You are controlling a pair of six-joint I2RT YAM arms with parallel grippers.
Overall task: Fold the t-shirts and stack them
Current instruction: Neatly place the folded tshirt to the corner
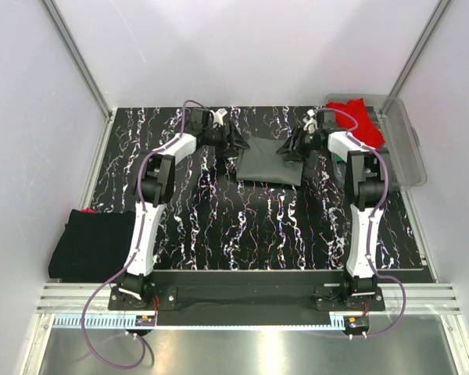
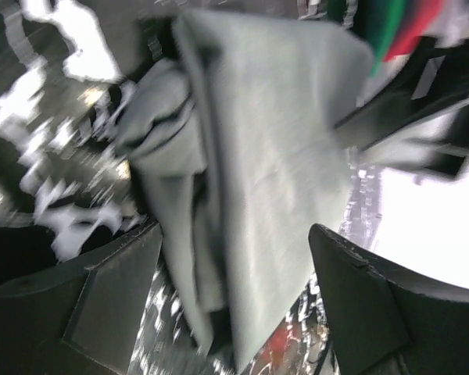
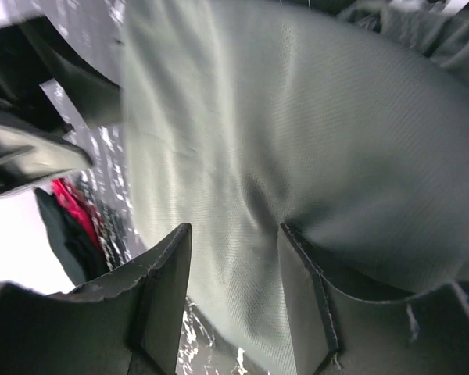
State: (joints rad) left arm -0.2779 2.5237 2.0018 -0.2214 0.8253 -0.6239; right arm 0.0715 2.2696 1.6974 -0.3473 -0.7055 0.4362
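Observation:
A dark grey t-shirt (image 1: 270, 160) lies folded into a rough rectangle at the back middle of the table. My left gripper (image 1: 233, 139) is at its left edge. In the left wrist view the gripper (image 2: 234, 269) is open, with the grey cloth (image 2: 273, 141) lying between the wide-apart fingers. My right gripper (image 1: 291, 148) is at the shirt's right edge. In the right wrist view it (image 3: 233, 289) is open, its fingers straddling the grey cloth (image 3: 297, 133). A red t-shirt (image 1: 358, 119) lies in the tub. A black t-shirt (image 1: 90, 242) lies folded at the table's left edge.
A clear plastic tub (image 1: 406, 148) stands at the back right, beside the right arm. Red and green cloth (image 2: 395, 23) shows at the top of the left wrist view. White walls close in the table on three sides.

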